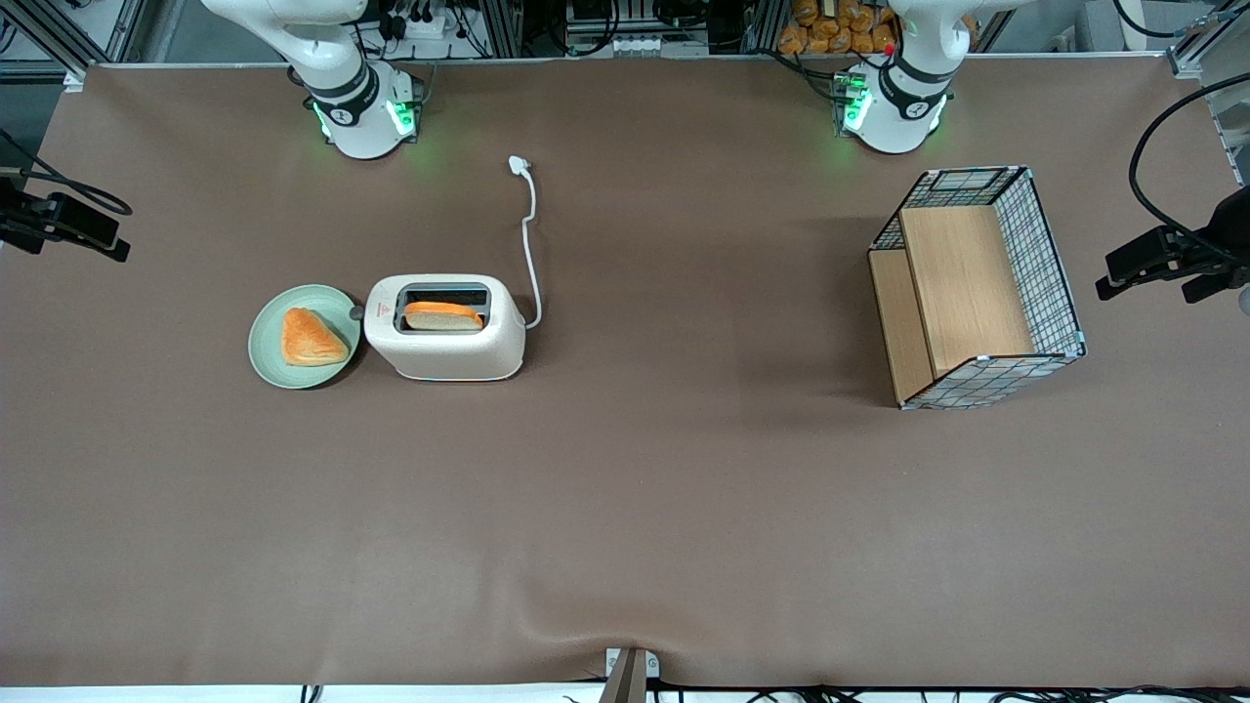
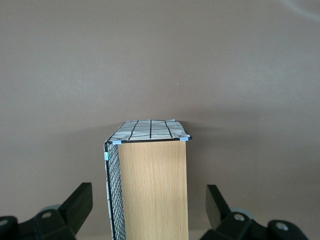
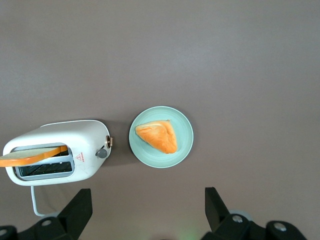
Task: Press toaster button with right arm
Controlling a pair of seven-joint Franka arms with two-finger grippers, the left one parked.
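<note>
A wide brown table (image 1: 625, 508) fills the front view. Toward the parked arm's end stands a wire-mesh rack with wooden shelves (image 1: 967, 293); the left wrist view shows only this rack from above, its wood panel and grid side.

The right arm (image 1: 342, 88) shows in the front view as its white base with green lights at the table's edge farthest from the front camera, and as its black gripper at the picture's left edge; the rest of the arm rises out of that view. Its gripper (image 3: 149, 210) appears also in the right wrist view, where 2 black fingers (image 3: 77, 207) stand wide apart, holding nothing, high above the table and looking down on the toaster and plate.

The toaster (image 1: 447, 327), cream-white and rounded, sits toward the working arm's end of the table. 1 slice of bread (image 1: 442, 314) stands in its dark slot. A thin white cord (image 1: 530, 244) runs from it to a plug (image 1: 519, 166) lying nearer the arm bases.

Just beside the toaster's narrow end lies a pale green plate (image 1: 273, 342) bearing 1 triangular pastry (image 1: 311, 338).

The button (image 3: 102, 153), a tiny grey knob, sticks out of that narrow end, facing the plate. The right wrist view shows it clearly; in the front view it is a mere speck.
</note>
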